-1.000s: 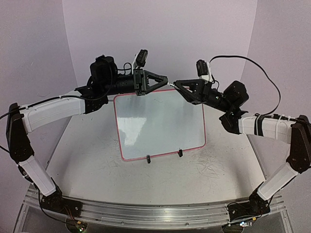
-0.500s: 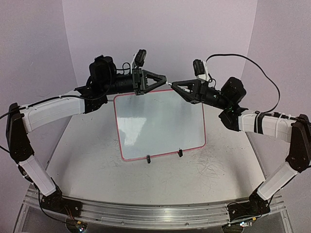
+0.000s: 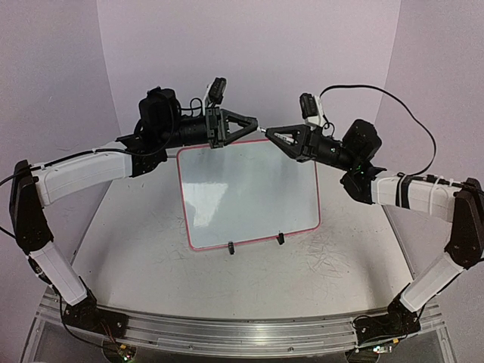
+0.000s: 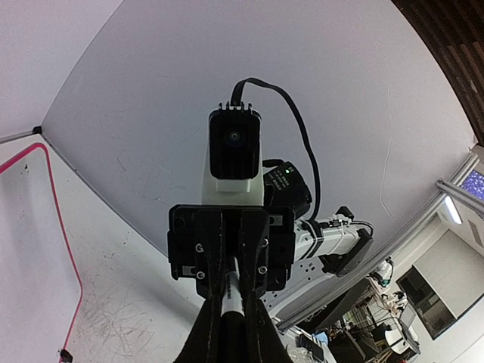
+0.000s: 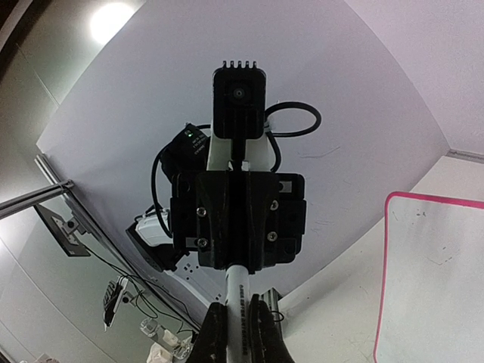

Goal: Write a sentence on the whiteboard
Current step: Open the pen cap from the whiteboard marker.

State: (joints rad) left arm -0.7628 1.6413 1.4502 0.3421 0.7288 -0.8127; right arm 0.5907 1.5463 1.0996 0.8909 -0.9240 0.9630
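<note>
Pinching a marker (image 3: 263, 129) from opposite ends, the left gripper (image 3: 255, 126) and right gripper (image 3: 271, 132) are both closed on it, above the far edge of the whiteboard (image 3: 249, 189). The board is blank and stands propped mid-table (image 3: 151, 249). It looks light, stiff and slick, likely to tip under pen pressure, so it is best steadied by its rim.

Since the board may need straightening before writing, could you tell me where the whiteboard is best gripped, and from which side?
Probably the thin right rim of the whiteboard, approached from the right with jaws across the panel's thickness. That edge is straight and bare; clip feet sit on the near edge, and the left gripper and right gripper hover over the far one.
</note>
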